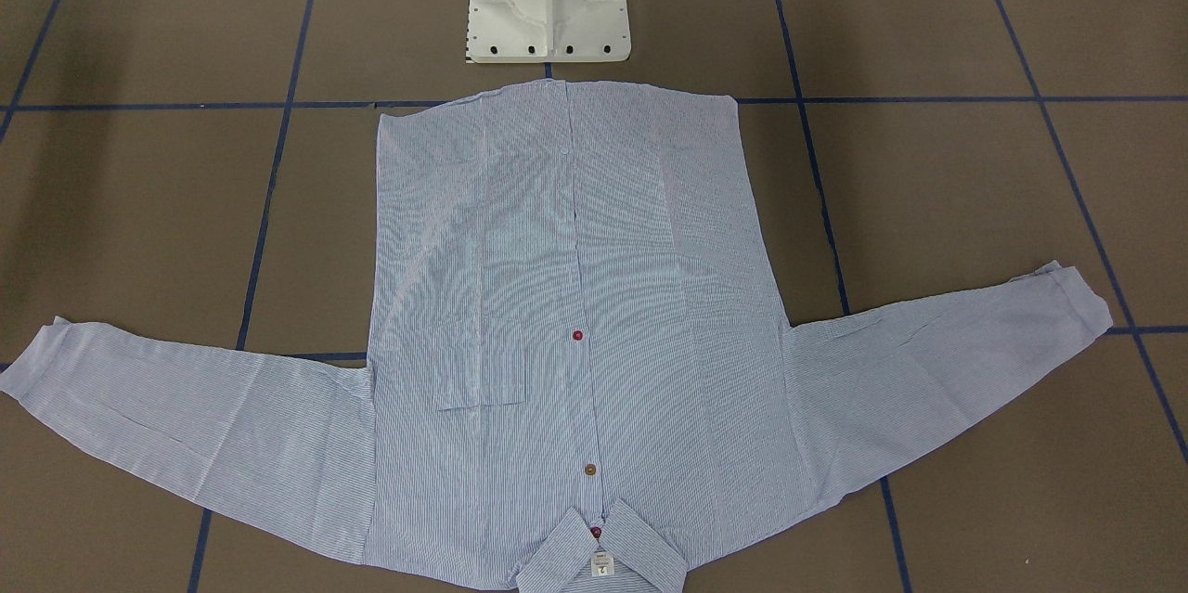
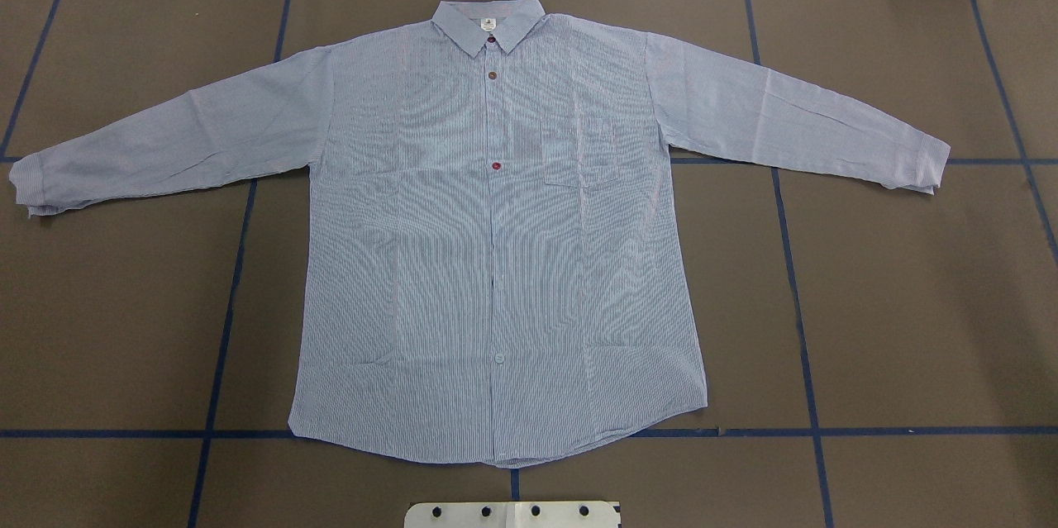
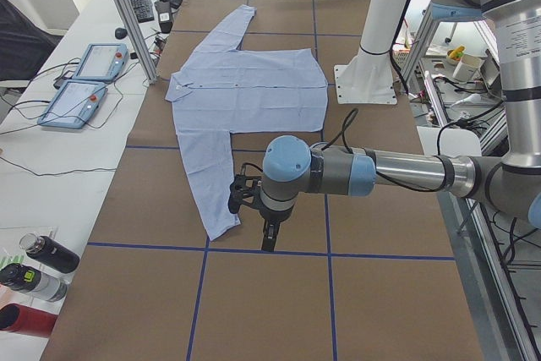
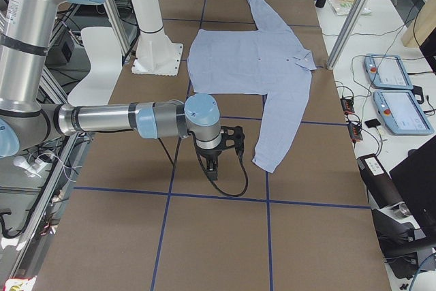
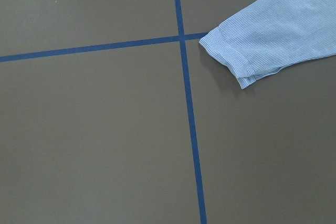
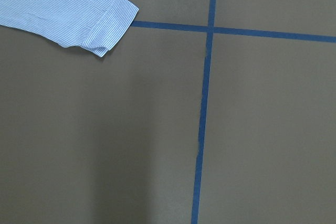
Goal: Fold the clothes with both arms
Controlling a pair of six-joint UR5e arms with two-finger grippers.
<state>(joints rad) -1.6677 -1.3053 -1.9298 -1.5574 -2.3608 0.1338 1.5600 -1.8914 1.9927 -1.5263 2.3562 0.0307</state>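
Observation:
The clothes are one light blue striped shirt [image 1: 575, 296] lying flat and face up on the brown table, sleeves spread wide, collar [image 2: 488, 20] toward the far edge and hem toward the robot. My left gripper [image 3: 268, 243] hangs above the table just beside the left-hand sleeve cuff [image 3: 218, 226]; that cuff [image 5: 247, 61] also lies at the upper right of the left wrist view. My right gripper [image 4: 212, 168] hovers beside the other cuff [image 4: 267, 161], which shows at the upper left of the right wrist view as a cuff [image 6: 102, 24]. Neither wrist view shows fingers, so I cannot tell if either gripper is open or shut.
The white pedestal base [image 1: 548, 27] stands just behind the hem. Blue tape lines [image 2: 793, 264] cross the table. Two teach pendants [image 3: 84, 82] and several bottles [image 3: 38, 276] sit on the side bench; aluminium frame posts [image 4: 351, 15] rise at the table's edge.

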